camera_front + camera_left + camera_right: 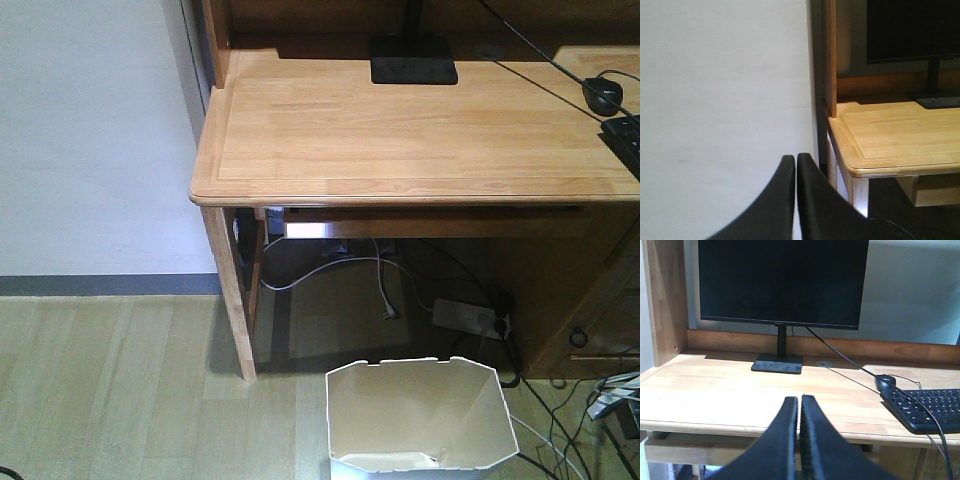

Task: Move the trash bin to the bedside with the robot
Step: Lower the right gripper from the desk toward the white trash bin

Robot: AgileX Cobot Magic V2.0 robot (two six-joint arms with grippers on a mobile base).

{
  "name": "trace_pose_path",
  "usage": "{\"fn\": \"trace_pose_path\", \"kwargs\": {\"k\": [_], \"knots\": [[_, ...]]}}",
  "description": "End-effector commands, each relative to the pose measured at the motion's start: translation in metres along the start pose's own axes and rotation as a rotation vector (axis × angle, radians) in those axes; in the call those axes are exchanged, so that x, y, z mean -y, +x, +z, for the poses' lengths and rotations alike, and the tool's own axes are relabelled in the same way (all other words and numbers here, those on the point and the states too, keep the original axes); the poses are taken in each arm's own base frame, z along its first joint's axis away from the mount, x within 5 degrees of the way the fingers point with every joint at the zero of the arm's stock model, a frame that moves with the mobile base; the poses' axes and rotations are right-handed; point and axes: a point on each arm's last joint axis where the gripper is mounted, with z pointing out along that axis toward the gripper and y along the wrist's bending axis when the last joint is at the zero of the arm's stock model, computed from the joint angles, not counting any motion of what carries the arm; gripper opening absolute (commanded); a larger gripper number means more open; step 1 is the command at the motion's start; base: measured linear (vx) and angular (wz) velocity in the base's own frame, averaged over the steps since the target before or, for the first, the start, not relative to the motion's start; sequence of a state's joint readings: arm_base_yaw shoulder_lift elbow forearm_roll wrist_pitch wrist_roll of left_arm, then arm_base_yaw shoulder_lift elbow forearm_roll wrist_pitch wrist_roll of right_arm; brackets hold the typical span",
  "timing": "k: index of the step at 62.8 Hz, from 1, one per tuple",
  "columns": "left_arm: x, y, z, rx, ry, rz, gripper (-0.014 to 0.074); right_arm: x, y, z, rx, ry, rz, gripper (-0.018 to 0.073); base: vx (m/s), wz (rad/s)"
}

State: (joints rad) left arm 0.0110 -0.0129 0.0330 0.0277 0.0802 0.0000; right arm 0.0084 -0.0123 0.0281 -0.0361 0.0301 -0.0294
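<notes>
- White plastic, tall and tapered, the trash bin [420, 412] stands upright on the pale plank floor [110, 390] in front of the desk [400, 130]. It is to the right of the desk's left front leg and apart from it. Its angular rim faces up and the cream inside shows; the bottom of the front view cuts off its lower part.
- The left gripper [796, 161] is raised about level with the desk's left front corner, off to the left of it, and faces the white wall [720, 90]. Its two black fingers [782, 185] lie pressed together with only a thin seam between them, and they grip nothing.
- The right gripper [800, 402] hangs before the desk's front edge and points toward the back of the desk. Its jaws are likewise closed tip to tip, with nothing in them.
- At the back of the desk stands a black monitor [782, 280] on a flat black base [777, 363].
- Toward the desk's right end lie a black mouse [885, 382] and a black keyboard [927, 407], the mouse with a dark cable curving off to the right behind the keyboard.
- Under the desk, on the floor, a white power strip [465, 315] lies among white and black cables [385, 285].
- Left of the desk, a grey skirting [100, 284] runs along the foot of the wall.
</notes>
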Motion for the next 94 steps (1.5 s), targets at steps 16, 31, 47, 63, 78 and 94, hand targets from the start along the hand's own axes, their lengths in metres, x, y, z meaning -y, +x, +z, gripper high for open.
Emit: {"fn": "trace_pose_path", "kwargs": {"k": [16, 31, 47, 63, 78, 94], "knots": [[0.0, -0.004, -0.001, 0.077, 0.007, -0.023, -0.0006, 0.0, -0.007, -0.001, 0.085, 0.002, -0.003, -0.0008, 0.0, 0.0], [0.0, -0.004, -0.001, 0.077, 0.007, -0.023, -0.0006, 0.0, -0.007, -0.001, 0.085, 0.002, -0.003, -0.0008, 0.0, 0.0], [0.0, -0.004, -0.001, 0.077, 0.007, -0.023, -0.0006, 0.0, -0.007, -0.001, 0.085, 0.002, -0.004, -0.0008, 0.0, 0.0], [0.0, -0.004, -0.001, 0.077, 0.007, -0.023, -0.0006, 0.0, -0.007, -0.001, 0.085, 0.002, -0.004, -0.0008, 0.0, 0.0], [0.0, -0.004, -0.001, 0.077, 0.007, -0.023, -0.0006, 0.001, -0.025, -0.003, 0.189, 0.007, -0.004, -0.0008, 0.0, 0.0], [0.0, -0.004, -0.001, 0.077, 0.007, -0.023, -0.0006, 0.004, -0.061, 0.015, 0.034, 0.001, -0.002, -0.0008, 0.0, 0.0]]}}
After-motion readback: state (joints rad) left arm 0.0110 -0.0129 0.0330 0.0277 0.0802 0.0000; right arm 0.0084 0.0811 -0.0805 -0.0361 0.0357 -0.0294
